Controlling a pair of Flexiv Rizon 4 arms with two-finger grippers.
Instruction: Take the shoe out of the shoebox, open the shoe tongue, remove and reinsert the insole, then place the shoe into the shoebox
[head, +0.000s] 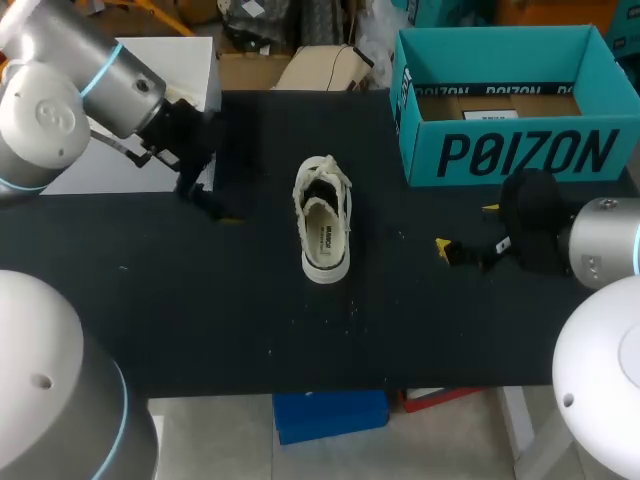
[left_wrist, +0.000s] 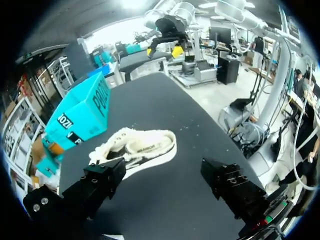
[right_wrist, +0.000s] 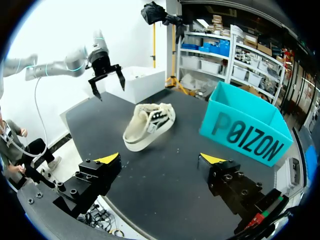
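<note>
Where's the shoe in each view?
Head view: shoe in the middle of the table, apart from the teal shoebox on the right arm's side.
Left wrist view: shoe just ahead of the left gripper, jaws open.
Right wrist view: shoe ahead of the right gripper, jaws open, not touching.
Shared landmark: the shoebox, beside the shoe in all three.

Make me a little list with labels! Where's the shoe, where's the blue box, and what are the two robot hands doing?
Shoe: cream-coloured, on the black table, outside the shoebox, nothing touching it.
Shoebox: teal, open, at the table's far right; no shoe seen in it.
Left gripper: open, empty, above the table to the shoe's left.
Right gripper: open, empty, to the shoe's right, in front of the shoebox.
</note>
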